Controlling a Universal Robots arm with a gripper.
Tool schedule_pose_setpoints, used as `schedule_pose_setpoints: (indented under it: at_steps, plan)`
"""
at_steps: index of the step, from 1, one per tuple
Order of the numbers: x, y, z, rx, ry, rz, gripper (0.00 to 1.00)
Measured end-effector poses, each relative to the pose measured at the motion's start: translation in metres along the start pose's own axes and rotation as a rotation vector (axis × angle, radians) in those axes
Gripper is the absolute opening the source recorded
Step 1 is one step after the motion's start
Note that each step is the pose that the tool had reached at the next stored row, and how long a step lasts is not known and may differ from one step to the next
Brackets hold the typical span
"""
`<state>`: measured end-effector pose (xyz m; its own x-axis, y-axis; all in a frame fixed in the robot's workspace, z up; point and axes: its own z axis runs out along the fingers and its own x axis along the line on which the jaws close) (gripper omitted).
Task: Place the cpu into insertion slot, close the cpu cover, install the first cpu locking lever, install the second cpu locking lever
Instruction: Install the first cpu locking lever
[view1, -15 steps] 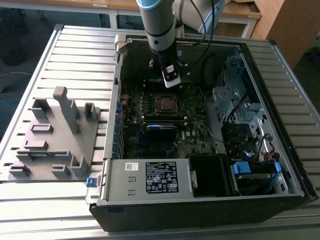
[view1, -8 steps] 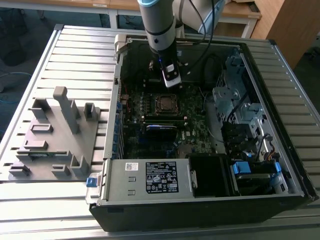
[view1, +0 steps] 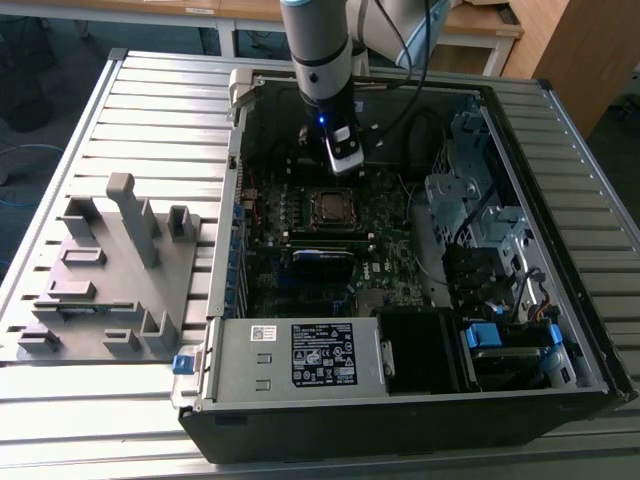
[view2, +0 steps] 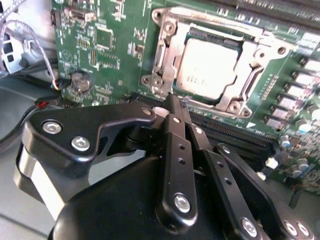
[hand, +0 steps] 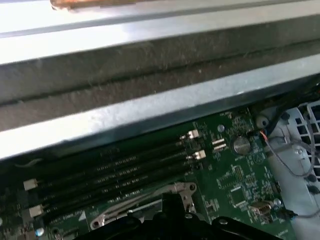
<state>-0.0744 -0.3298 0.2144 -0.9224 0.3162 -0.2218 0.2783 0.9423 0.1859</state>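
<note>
A ribbed metal table (view1: 140, 100) carried the work. On it lay an open computer case (view1: 400, 420), and beside that, toward the exterior view's left, stood a grey fixture plate (view1: 110, 270) with upright blocks.

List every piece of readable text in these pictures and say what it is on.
Black label on the power supply: print too small to read.
White label beside it: too small to read.
Marks on the cpu: blurred.
Lettering on the motherboard: blurred.
</note>
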Motion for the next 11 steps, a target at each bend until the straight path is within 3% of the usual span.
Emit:
schedule_pose_setpoints:
  at_steps: [5, 7, 11]
  plan:
    - [-0.0016, 0.0005, 0.0004, 0.0412, -0.0047, -0.010, 0.10]
    - [-0.0016, 0.0004, 0.0005, 0.0464, -0.0060, -0.012, 0.10]
    - [-0.0016, 0.0005, 0.0005, 0.0471, -0.0061, -0.012, 0.10]
